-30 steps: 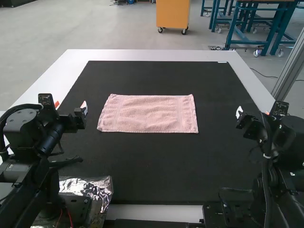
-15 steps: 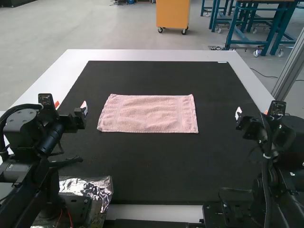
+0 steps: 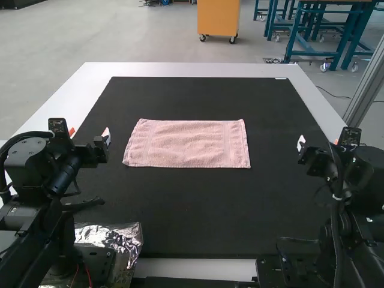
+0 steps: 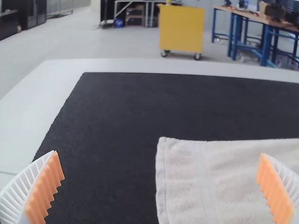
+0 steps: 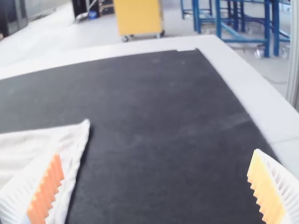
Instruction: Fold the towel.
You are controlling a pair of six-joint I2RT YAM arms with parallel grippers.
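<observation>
Left end: left arm (image 3: pixel 36 153) is standing beside the mat's left side, its tool (image 4: pixel 159 156) spreading its fingers wide and gripping nothing. The towel (image 3: pixel 189 144) is lying flat as a neat oblong across the middle of the black mat (image 3: pixel 192 207) on the white bench (image 3: pixel 186 70), well apart from both tools. Whether it is one layer or already doubled, nobody is telling from here.

Handling, as judged: the towel is looking light, soft and limp, so corners will be drooping once lifted. Terry nap should be giving the ribbed pads (image 4: pixel 46 186) decent bite; slipping is unlikely, crushing is no worry. Thin edge lying flush on the mat is the awkward part: fingertips may be skimming over it or picking up only one layer.

Left short end: the hem is running slightly aslant, a faint band lying parallel just inside it. Near-left corner is looking like the left arm's natural pinch, taking hem plus a bit of cloth. Middle: probably sagging under a two-corner lift, so both sides should be rising together under light tension. Right short end: similar band, near-right corner suiting the right arm (image 3: pixel 366 180). That arm's tool (image 5: pixel 156 155) is also gaping, holding nothing.
</observation>
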